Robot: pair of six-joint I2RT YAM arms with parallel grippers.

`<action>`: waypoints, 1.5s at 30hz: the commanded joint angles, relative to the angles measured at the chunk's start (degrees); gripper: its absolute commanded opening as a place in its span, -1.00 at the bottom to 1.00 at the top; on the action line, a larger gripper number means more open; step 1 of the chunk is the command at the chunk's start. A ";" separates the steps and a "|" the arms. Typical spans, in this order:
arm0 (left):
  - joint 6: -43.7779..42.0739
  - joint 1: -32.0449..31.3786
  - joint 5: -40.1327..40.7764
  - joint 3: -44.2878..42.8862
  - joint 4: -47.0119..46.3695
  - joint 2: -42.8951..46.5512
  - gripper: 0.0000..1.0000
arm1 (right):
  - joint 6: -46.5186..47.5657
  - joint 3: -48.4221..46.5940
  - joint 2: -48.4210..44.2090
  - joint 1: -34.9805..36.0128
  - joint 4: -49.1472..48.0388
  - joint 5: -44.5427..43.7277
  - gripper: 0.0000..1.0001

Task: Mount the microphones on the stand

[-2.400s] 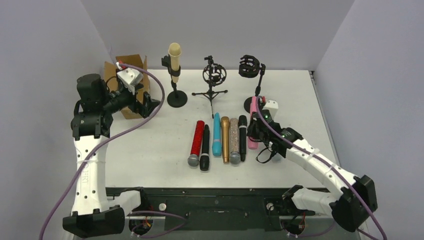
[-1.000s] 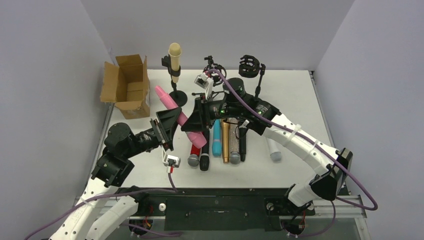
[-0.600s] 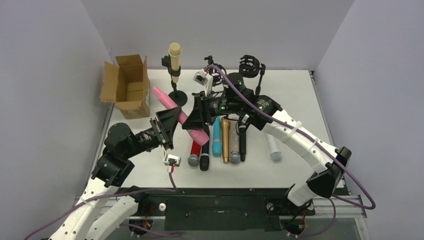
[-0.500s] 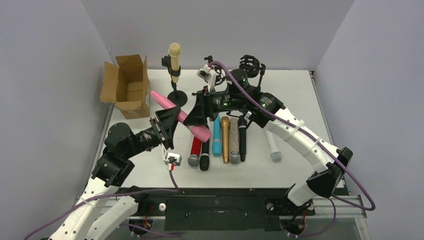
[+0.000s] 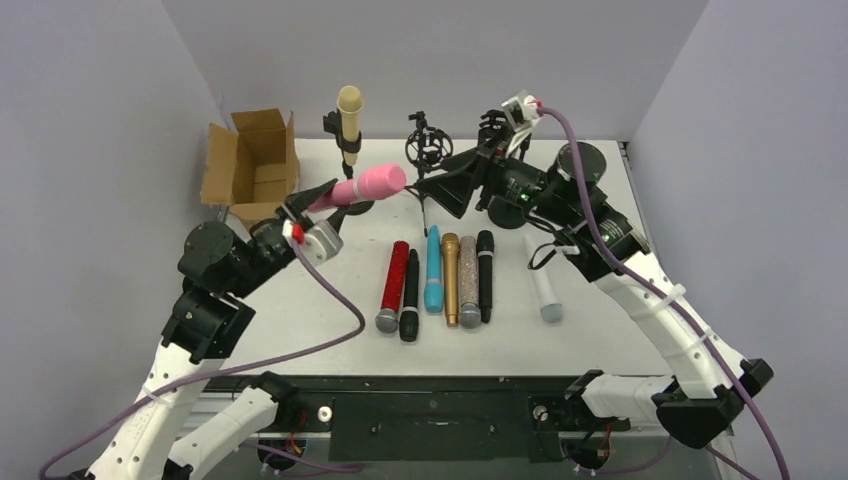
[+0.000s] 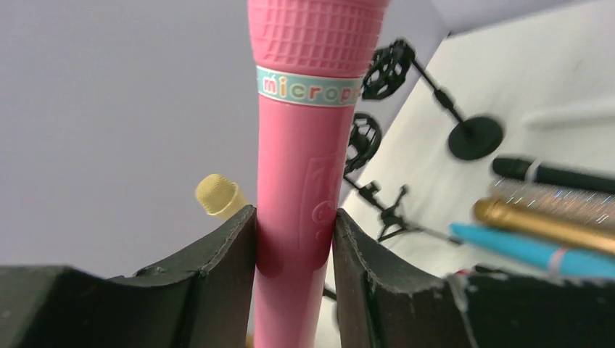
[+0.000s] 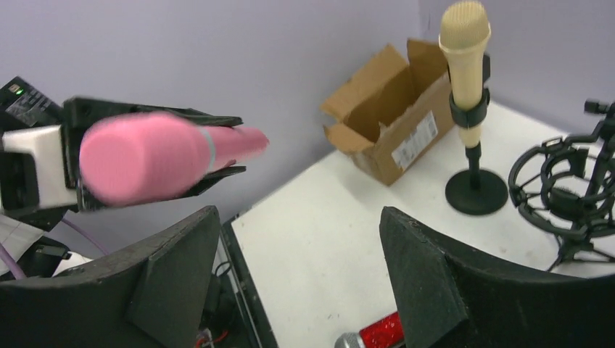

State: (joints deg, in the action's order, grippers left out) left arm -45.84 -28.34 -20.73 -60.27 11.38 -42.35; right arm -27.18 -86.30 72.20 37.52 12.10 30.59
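Apparently the carrying step: left gripper clamped on pink microphone, aloft just left of the tripod stand; right gripper gaping, empty, just right of it; next likely calls for the right gripper to take the microphone from the left.

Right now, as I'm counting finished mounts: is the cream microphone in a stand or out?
In. The cream microphone stands upright, held by the black clip of the round-based stand; the right wrist view shows this too.

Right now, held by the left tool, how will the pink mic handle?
The pink mic looks like rigid plastic, so it shouldn't flex. Its smooth round handle may slip or twist in the left tool. The head sticks well past the grip, so it may tilt.
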 commanded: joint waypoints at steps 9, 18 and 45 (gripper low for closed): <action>49.10 0.74 -8.98 -7.89 -1.40 -7.01 -0.87 | 1.90 9.04 -6.63 3.64 -25.85 5.77 0.56; 49.82 0.61 -12.38 -8.43 -3.78 -8.56 -0.86 | 0.64 2.15 2.62 9.21 -26.79 7.18 0.57; 51.40 11.82 -9.44 -12.94 11.62 -13.87 0.93 | 17.25 -14.63 11.03 -2.74 -8.30 -9.11 -1.00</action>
State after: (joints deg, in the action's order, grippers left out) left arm 2.44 -22.74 -29.21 -70.46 18.35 -54.50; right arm -20.34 -94.04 82.48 36.64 0.30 29.98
